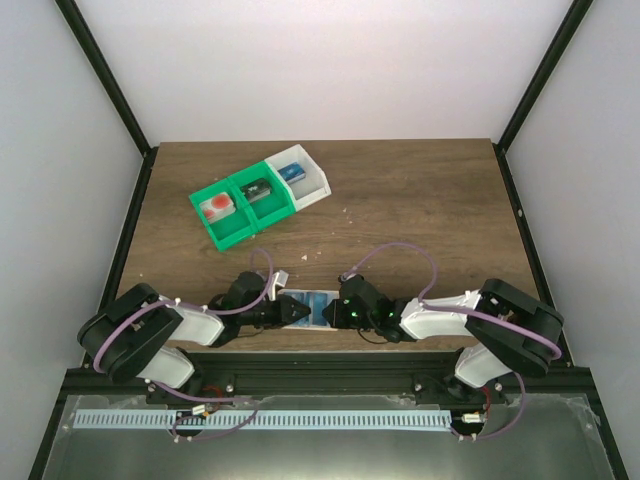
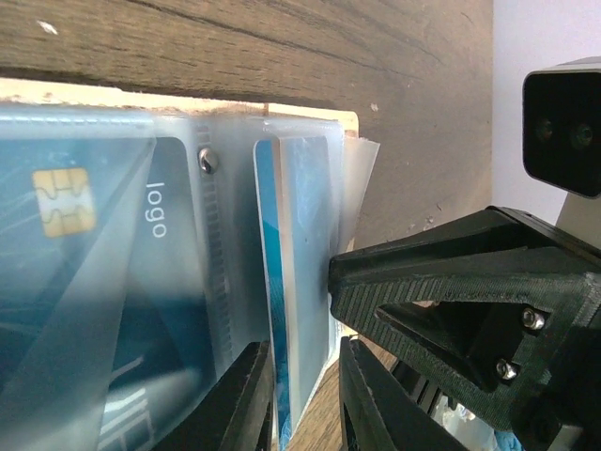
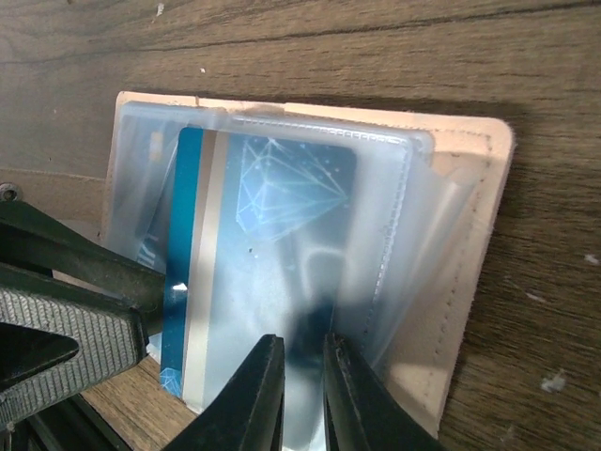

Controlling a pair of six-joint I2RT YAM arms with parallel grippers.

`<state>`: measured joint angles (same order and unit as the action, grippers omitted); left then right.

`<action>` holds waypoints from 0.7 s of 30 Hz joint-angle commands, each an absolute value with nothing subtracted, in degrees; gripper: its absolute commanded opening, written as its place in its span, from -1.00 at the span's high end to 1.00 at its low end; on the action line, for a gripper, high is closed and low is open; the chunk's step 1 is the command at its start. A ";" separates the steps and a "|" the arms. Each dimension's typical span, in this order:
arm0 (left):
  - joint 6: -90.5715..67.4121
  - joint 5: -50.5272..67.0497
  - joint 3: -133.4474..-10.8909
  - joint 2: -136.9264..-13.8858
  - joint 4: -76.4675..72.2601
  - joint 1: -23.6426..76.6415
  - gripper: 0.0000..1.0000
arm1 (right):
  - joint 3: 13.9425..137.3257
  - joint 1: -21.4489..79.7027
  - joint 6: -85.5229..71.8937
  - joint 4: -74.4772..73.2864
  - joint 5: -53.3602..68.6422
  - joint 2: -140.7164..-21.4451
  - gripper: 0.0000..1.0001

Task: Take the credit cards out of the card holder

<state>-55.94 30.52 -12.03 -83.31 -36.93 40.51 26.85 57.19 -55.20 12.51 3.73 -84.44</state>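
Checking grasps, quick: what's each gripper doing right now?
Left gripper: closing on the card holder, about to pinch a credit card through its plastic.
Right gripper: closed on the card holder, over another blue card.

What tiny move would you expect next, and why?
Probably squeeze the left jaws fully shut. They straddle a raised clear pocket holding a blue card, which is not yet out of the card holder; a firm pinch should come before any pull.
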 commanded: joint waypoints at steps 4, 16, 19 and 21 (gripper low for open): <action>-58.31 33.37 -9.92 -84.61 -46.28 40.64 0.56 | 25.85 57.02 -55.74 11.94 3.93 -86.37 0.72; -59.61 33.37 -9.23 -88.01 -49.99 40.69 0.92 | 25.14 57.04 -56.18 12.48 3.81 -86.58 0.72; -59.33 32.02 -9.28 -87.09 -47.91 40.71 1.00 | 24.75 57.04 -56.44 12.38 3.09 -86.57 0.71; -59.25 31.54 -9.31 -86.42 -46.99 40.70 1.00 | 24.51 57.04 -56.68 12.15 2.61 -86.78 0.71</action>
<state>-59.94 32.45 -9.41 -87.81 -46.78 40.51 26.09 57.17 -55.68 15.11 3.97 -85.17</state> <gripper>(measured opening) 0.018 0.143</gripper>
